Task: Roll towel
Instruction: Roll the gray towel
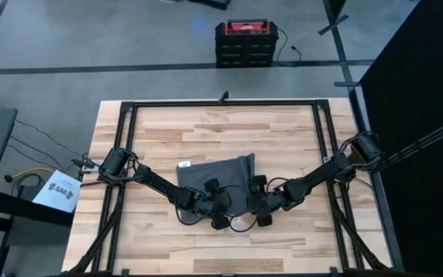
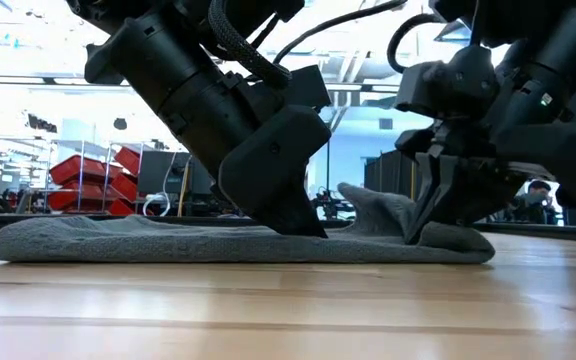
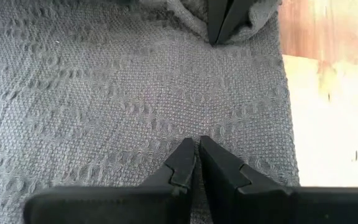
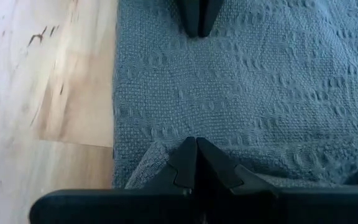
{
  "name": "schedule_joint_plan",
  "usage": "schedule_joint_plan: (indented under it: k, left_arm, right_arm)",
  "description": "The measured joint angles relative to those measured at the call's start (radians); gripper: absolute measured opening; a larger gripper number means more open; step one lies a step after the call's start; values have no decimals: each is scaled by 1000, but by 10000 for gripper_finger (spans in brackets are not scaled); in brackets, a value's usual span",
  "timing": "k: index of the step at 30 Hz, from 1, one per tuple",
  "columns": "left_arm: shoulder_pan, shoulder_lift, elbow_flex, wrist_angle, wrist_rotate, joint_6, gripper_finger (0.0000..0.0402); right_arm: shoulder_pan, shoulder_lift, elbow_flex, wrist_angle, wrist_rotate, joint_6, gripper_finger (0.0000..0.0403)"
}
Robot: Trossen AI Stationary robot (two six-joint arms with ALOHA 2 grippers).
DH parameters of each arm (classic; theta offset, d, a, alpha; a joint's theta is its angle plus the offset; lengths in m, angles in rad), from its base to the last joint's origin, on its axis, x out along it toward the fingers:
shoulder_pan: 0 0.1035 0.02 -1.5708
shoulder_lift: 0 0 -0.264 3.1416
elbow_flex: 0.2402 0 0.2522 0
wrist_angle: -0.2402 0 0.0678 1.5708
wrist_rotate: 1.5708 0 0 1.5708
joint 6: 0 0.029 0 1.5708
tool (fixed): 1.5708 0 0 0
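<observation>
while the towel (image 1: pixel 215 178) lay mid-table, long axis left to right, we had the left gripper (image 3: pixel 197 163) resting and right gripper (image 4: pixel 196 163) clenched on its near edge, equally close.

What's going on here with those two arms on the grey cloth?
Two robot arms are working on a dark grey towel lying mostly flat on a wooden table. Both grippers are down at its near edge: the left gripper rests on the cloth with its jaws shut, and the right gripper has its jaws shut on a raised fold of towel. A corner is bunched up at the far right, but no roll has formed yet.
</observation>
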Motion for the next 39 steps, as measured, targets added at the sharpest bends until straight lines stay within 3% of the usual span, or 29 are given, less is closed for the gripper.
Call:
schedule_joint_plan:
  k: [7, 13, 21, 24, 26, 30, 36, 39]
  left_arm:
    - [0, 0, 0, 7, 0, 29, 15]
    - [-7, 1, 16, 9, 10, 111, 15]
    - [-6, -77, 157, -274, -42, 254, 15]
    - [-11, -102, 174, -168, -34, 348, 15]
    - [-15, -96, 171, -52, 46, 389, 15]
    - [-20, -14, 165, 45, 109, 349, 15]
    - [-21, 74, 165, 85, 31, 113, 15]
    - [-28, 90, 163, 83, -23, 66, 15]
  right_arm:
    - [-1, 81, 4, 144, 0, 2, 0]
    - [-1, 84, 3, 140, -11, 3, 0]
    - [0, 85, 2, 142, -18, 37, 0]
    - [0, 86, 2, 140, -19, 38, 0]
    - [0, 86, 2, 143, -19, 39, 0]
    - [1, 86, 1, 140, -29, 38, 0]
    - [-1, 87, 1, 136, -30, 62, 0]
    - [-6, 87, 1, 134, -31, 63, 0]
